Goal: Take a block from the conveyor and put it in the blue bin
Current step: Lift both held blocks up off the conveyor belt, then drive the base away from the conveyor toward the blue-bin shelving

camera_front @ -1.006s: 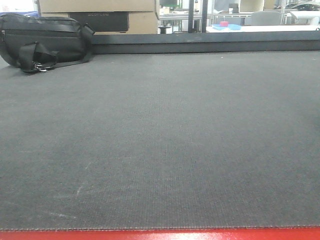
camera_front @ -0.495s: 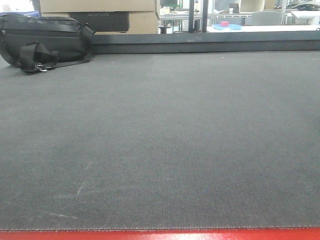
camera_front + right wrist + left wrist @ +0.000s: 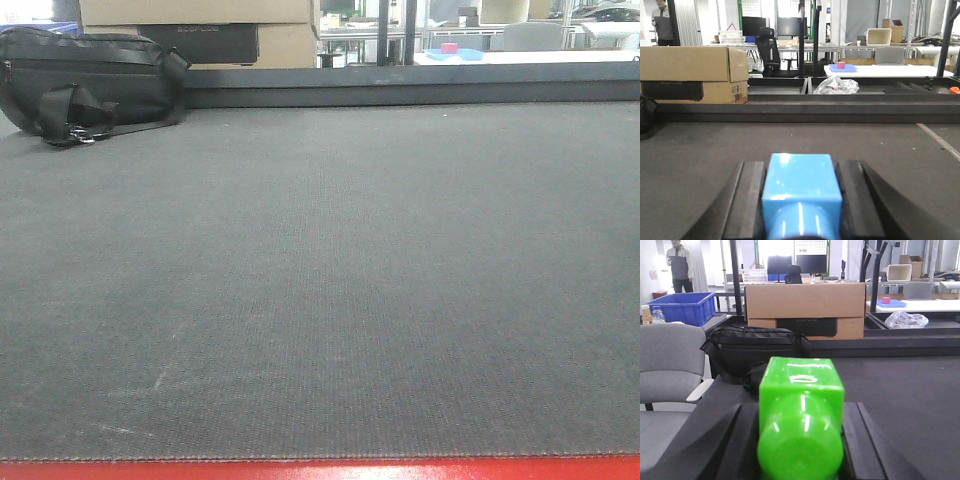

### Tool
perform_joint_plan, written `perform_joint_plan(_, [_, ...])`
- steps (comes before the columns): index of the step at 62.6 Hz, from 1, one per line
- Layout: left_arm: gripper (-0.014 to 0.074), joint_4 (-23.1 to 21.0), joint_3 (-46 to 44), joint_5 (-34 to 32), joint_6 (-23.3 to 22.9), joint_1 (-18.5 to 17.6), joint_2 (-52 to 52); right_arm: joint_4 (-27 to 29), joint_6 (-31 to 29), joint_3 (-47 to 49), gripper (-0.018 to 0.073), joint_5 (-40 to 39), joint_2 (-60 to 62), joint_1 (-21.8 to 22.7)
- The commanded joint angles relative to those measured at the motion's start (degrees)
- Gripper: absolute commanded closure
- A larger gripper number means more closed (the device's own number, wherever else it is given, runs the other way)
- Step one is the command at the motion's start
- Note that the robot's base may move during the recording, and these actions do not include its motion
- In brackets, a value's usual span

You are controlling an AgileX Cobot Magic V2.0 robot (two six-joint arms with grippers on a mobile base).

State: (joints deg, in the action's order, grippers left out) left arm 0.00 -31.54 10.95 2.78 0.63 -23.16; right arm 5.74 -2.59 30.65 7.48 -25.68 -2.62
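The left hand (image 3: 800, 447) grips a green block (image 3: 801, 385); right hand (image 3: 801, 212), a blue block (image 3: 801, 177); blue bin (image 3: 682, 307) sits far left (left arm's side).

The left end effector (image 3: 800, 412) clamps a green block (image 3: 801, 445). Just ahead lies a black bag (image 3: 752, 352), with a cardboard box (image 3: 805, 302) beyond it and a blue bin (image 3: 682, 307) far ahead-left.

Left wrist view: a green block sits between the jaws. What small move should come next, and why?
Probably swing the left gripper toward the blue bin beyond the chair. The green block is already between its jaws, and the front view shows no block on the conveyor. The right gripper holds a blue block too.
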Motion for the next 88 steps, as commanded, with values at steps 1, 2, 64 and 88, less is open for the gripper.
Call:
perform_joint_plan(1, [0.0708, 0.0, 0.16, -0.86, -0.03, 0.36, 0.44, -0.5, 0.03, -0.23, 0.0721, -1.55, 0.44, 0.2])
perform_joint_plan(2, [0.0708, 0.0, 0.16, -0.86, -0.03, 0.36, 0.44, -0.5, 0.03, -0.23, 0.0721, -1.55, 0.44, 0.2])
perform_joint_plan(64, [0.0708, 0.0, 0.16, -0.86, -0.03, 0.36, 0.44, -0.5, 0.03, -0.23, 0.0721, -1.55, 0.44, 0.2])
perform_joint_plan(88, [0.0708, 0.0, 0.16, -0.86, -0.03, 0.36, 0.44, -0.5, 0.03, -0.23, 0.0721, -1.55, 0.44, 0.2])
